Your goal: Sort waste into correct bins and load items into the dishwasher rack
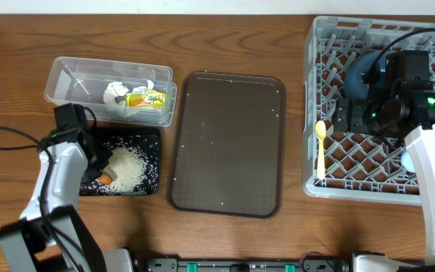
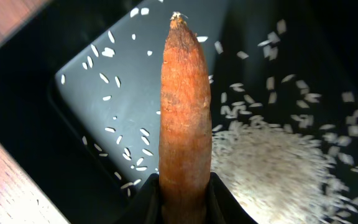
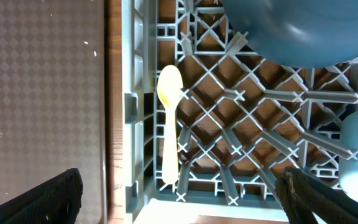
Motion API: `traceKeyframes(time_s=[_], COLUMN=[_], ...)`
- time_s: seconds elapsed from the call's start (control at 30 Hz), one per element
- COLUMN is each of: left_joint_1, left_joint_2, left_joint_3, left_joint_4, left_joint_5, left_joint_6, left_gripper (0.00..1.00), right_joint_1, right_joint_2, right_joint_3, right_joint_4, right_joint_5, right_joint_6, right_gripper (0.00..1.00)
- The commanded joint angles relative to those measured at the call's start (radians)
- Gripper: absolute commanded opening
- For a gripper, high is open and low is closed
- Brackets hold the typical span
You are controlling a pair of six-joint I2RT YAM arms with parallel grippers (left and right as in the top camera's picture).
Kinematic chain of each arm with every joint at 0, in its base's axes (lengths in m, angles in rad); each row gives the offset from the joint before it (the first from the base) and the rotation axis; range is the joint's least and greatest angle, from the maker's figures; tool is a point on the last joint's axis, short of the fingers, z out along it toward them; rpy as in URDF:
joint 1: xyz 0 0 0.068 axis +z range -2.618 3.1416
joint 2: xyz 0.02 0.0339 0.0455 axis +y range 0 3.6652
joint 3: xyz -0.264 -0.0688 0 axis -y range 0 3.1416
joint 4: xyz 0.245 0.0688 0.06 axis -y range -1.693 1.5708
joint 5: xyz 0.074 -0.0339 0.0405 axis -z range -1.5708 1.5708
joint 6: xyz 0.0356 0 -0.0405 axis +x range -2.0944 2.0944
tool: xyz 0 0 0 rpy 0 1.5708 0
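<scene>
Pinching the base of the thin orange-brown food stick, the left gripper has its fingers clamped on it, and the stick points straight out past the fingertips. Below it lies the black tray; a heap of rice grains sits right of the fingers, with loose grains scattered ahead. Beyond that tray the clear tub holds the tissue and the wrapper. The right gripper hangs over the dishwasher rack, fingers spread wide. The pale yellow spoon lies between them on the lattice, against the rack's wall, with the dark blue plate farther ahead.
</scene>
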Motion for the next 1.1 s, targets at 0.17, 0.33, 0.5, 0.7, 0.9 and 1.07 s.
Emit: traceKeyframes(time_s=[0.17,0.33,0.5,0.7,0.9,1.07], left_joint_1=[0.003,0.003,0.003,-0.003,-0.075,-0.236], left_joint_2=[0.054,0.054,0.045,-0.032,-0.140,-0.177], left_joint_3=[-0.006,-0.006,-0.005,0.034,0.078,0.113], left_joint_4=[0.008,0.007,-0.004,-0.042,-0.044,-0.072], left_joint_5=[-0.025,-0.024,-0.024,0.185,0.329,0.333], left_joint_6=[0.007,0.007,0.007,0.149,0.294,0.408], left_gripper=[0.29,0.38,0.51,0.63,0.69,0.81], right_joint_1=[-0.006,-0.006,-0.006,-0.006,0.008,0.078], right_joint_2=[0.004,0.004,0.004,0.004,0.019,0.061], right_joint_3=[0.005,0.005,0.005,0.005,0.005,0.005], right_joint_4=[-0.004,-0.005,-0.010,-0.005,0.000,0.030], right_joint_5=[-0.001,-0.001,-0.001,-0.002,-0.119,-0.177], right_joint_6=[-0.017,-0.017,-0.017,-0.017,-0.058,-0.093], right_gripper=[0.99,0.99,0.99,0.99,0.99,0.99])
